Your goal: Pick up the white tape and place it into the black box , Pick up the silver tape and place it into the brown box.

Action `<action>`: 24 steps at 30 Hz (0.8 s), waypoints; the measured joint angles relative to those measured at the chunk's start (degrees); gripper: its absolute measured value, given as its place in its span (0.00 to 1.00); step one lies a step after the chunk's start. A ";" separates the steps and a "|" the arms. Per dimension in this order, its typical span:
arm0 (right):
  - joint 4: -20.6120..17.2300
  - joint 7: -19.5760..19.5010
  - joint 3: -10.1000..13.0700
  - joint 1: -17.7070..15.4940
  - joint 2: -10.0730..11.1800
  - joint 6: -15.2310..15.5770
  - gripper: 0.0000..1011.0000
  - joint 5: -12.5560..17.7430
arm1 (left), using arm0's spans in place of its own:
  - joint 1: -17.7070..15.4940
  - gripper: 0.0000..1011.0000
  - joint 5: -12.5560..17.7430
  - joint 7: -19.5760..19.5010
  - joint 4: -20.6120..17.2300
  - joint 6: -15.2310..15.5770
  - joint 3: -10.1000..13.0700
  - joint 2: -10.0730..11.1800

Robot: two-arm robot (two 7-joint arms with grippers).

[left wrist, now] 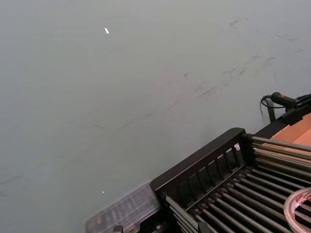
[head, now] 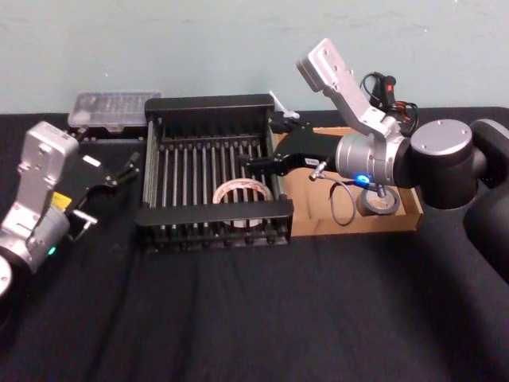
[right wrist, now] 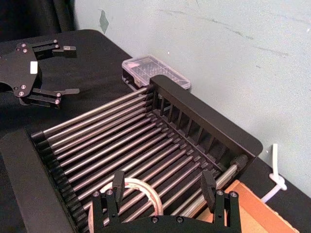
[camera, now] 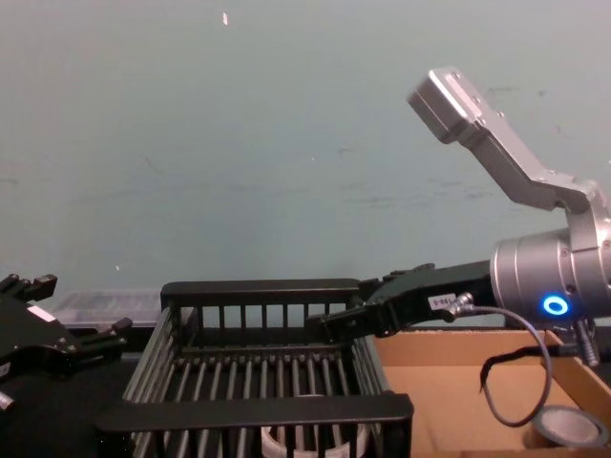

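Right gripper (head: 253, 167) is hovering over the right-hand part of the black box (head: 211, 103), reaching in across its right rim from the side of the brown box (head: 318, 215). Its jaws are standing wide apart and are holding nothing. In the right wrist view the two fingers (right wrist: 118, 182) are straddling open air above the slatted floor of the black box (right wrist: 204, 114).

The white tape (head: 238, 184) is lying flat on the bars inside the black box, toward its front right corner, directly below the right gripper (right wrist: 163, 179) and clear of it. The ring (right wrist: 146, 186) is showing between and beneath the spread fingers. In the chest view it (camera: 277, 441) is sitting low behind the black box's front wall (camera: 258, 410), well under the gripper (camera: 334, 324).

The silver tape (head: 390, 205) is lying inside the brown box (camera: 449, 401), which is standing against the right side of the black box. The roll (camera: 554, 425) is resting near that box's far right end, well apart from both grippers.

Left gripper (head: 107, 195) is idling just left of the black box, above the black table (head: 238, 318), with its jaws spread (right wrist: 70, 69) and empty.

Count: one white tape, one silver tape, one black box, one brown box, two grippers. One clear plastic case (head: 111, 107) is also sitting behind the black box's rear left corner.
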 joint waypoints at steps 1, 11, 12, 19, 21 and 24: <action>0.00 0.00 0.00 0.00 0.00 0.00 0.99 0.00 | 0.00 0.99 0.00 0.00 0.00 0.00 0.00 0.00; -6.32 -4.24 3.81 -4.92 1.79 -2.48 0.99 -0.62 | 0.00 0.99 0.00 0.00 0.00 0.00 0.00 0.00; -7.01 -4.71 4.26 -5.52 2.00 -2.91 0.99 -0.68 | 0.00 0.99 0.00 0.00 0.00 0.00 0.00 0.00; -12.81 -8.87 7.68 -11.32 4.12 -6.91 0.99 -2.29 | 0.00 0.99 0.00 0.00 0.00 0.00 0.00 0.00; -14.56 -9.86 8.83 -13.32 4.97 -7.91 0.99 -2.64 | 0.00 0.99 0.00 0.00 0.00 0.00 0.00 0.00; -16.21 -10.54 10.03 -15.50 5.86 -8.70 0.99 -2.70 | 0.00 0.99 0.00 0.00 0.00 0.00 0.00 0.00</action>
